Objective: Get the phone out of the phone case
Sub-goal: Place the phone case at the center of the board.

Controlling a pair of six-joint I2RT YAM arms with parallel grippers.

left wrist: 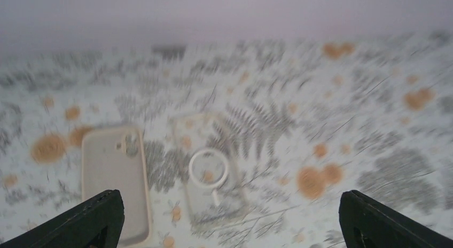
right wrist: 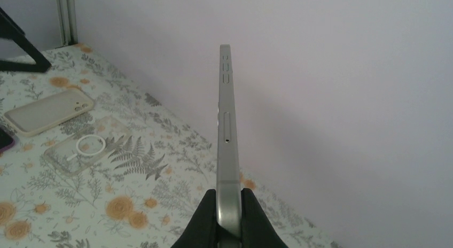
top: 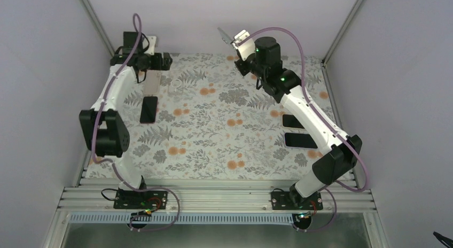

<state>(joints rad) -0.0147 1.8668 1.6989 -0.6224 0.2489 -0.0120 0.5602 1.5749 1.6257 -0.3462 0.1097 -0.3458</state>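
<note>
The left wrist view was smeared with blur, so the things under it read only as outlines, and of the left arm's jaws only two black fingers [left wrist: 101, 218] showed in the bottom corners, spread wide with nothing between them. A beige rectangular phone cover [left wrist: 114, 178] with a camera cut-out lay flat on the floral-patterned counter [top: 224, 136]; whether a handset sat inside it could not be told. From above, the right arm [top: 304, 106] hid part of two black phones [top: 299, 140] at the right, and a dark phone with a pinkish rim [top: 149, 109] at the left was cut off by the edge of the right wrist view. The slim silver phone [right wrist: 226, 125] showed there only edge-on, its screen and back out of sight: a thin bright metal rail with small buttons near the far end and a slot at mid-length. The right arm's jaws were pinched narrowly on its near end, a black finger on each broad face, holding it in the air over the far part of the counter, close to the back wall and well apart from the clear phone case with a white ring [right wrist: 85, 146], which lay flat just beside the beige cover with the floral print showing through it. The phone's long axis ran straight out from the jaws, away from the wrist; from above it slanted toward the far left.
</note>
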